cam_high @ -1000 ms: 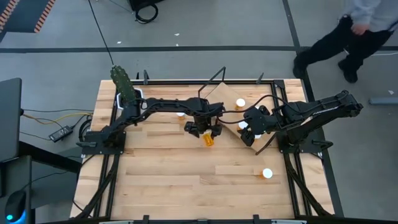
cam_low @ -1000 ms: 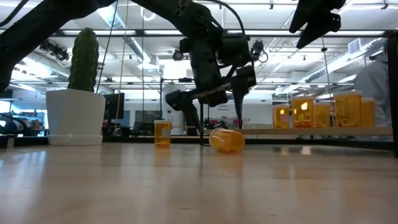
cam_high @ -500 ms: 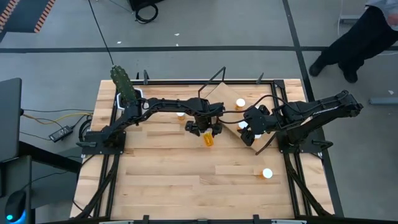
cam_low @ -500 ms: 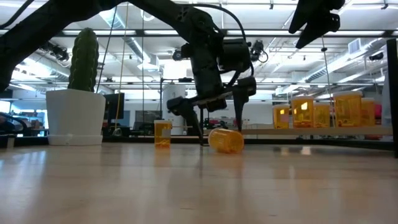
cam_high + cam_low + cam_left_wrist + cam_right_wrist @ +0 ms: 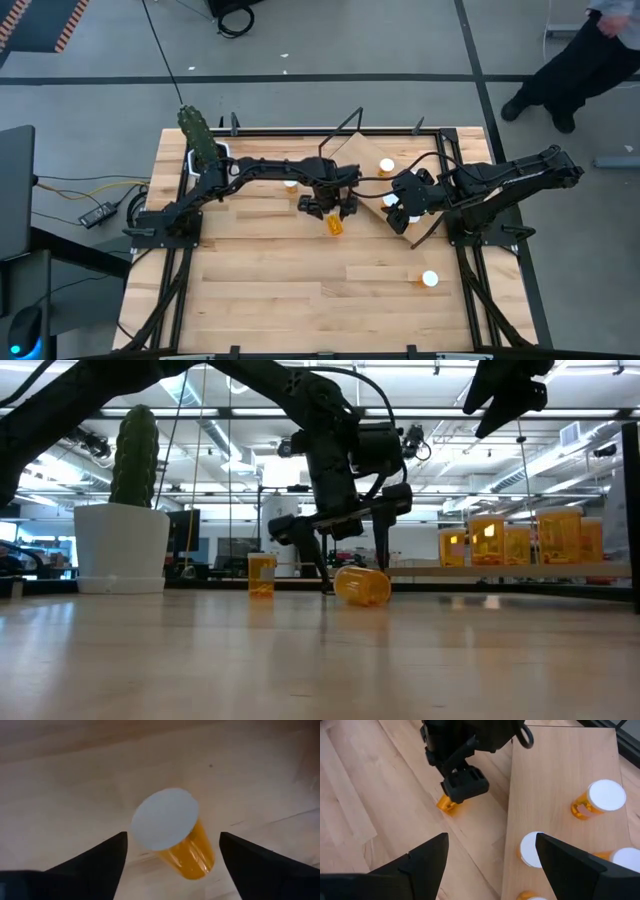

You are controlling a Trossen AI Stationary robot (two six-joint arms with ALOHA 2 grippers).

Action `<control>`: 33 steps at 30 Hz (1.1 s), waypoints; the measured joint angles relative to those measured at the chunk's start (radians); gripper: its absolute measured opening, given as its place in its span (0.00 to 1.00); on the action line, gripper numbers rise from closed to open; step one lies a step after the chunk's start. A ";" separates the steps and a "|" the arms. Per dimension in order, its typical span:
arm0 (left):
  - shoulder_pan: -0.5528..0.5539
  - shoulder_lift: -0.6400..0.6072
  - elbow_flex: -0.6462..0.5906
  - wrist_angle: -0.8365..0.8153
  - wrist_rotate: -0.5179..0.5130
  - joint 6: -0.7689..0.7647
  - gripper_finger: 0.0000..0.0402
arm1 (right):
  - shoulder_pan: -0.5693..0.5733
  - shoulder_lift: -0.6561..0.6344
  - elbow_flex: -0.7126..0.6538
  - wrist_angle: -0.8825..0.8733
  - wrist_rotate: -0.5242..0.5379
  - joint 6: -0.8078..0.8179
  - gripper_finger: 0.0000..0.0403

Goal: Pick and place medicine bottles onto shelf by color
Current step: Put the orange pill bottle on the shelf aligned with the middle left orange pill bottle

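Note:
One orange medicine bottle (image 5: 192, 852) lies on its side on the tabletop, its white cap (image 5: 165, 818) facing my left wrist camera. My left gripper (image 5: 172, 837) is open just above it (image 5: 335, 224), with a finger on either side and neither touching (image 5: 363, 585). The shelf (image 5: 372, 178), a tilted light-wood board, carries several upright bottles (image 5: 602, 797). My right gripper (image 5: 492, 840) hovers open over the shelf's near-left part (image 5: 405, 205). Other bottles stand on the table: one (image 5: 261, 574) beside my left arm, one (image 5: 430, 279) near the right edge.
A white pot with a cactus (image 5: 122, 545) stands at the table's far left corner (image 5: 198, 135). A black frame (image 5: 455, 250) runs along the table's sides. Bare wood (image 5: 270, 280) spans the near half. A person (image 5: 585, 60) walks on the floor beyond the far right corner.
My left gripper has sunk a little toward the lying bottle and stayed open. The bottle has kept its place. The person beyond the table has walked toward the right.

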 joint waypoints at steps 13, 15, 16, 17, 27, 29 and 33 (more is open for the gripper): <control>-0.001 -0.001 -0.053 0.042 0.016 -0.045 0.59 | 0.001 0.000 0.000 -0.004 -0.015 0.002 0.76; -0.004 -0.001 -0.063 0.054 0.027 -0.049 0.58 | 0.001 0.000 0.000 -0.010 -0.028 0.002 0.76; -0.005 -0.001 -0.066 0.064 0.031 -0.049 0.57 | 0.001 0.000 0.000 -0.014 -0.031 0.002 0.76; -0.006 -0.001 -0.068 0.068 0.033 -0.049 0.56 | 0.002 0.000 0.000 -0.018 -0.032 0.002 0.76; -0.008 -0.001 -0.068 0.075 0.018 0.065 0.52 | 0.002 0.000 0.000 -0.027 -0.035 0.002 0.76; -0.008 -0.001 -0.068 0.077 0.017 0.090 0.51 | 0.002 0.000 0.000 -0.027 -0.048 0.008 0.76; -0.009 -0.001 -0.068 0.101 0.011 0.146 0.50 | 0.002 0.000 0.000 -0.033 -0.071 0.031 0.76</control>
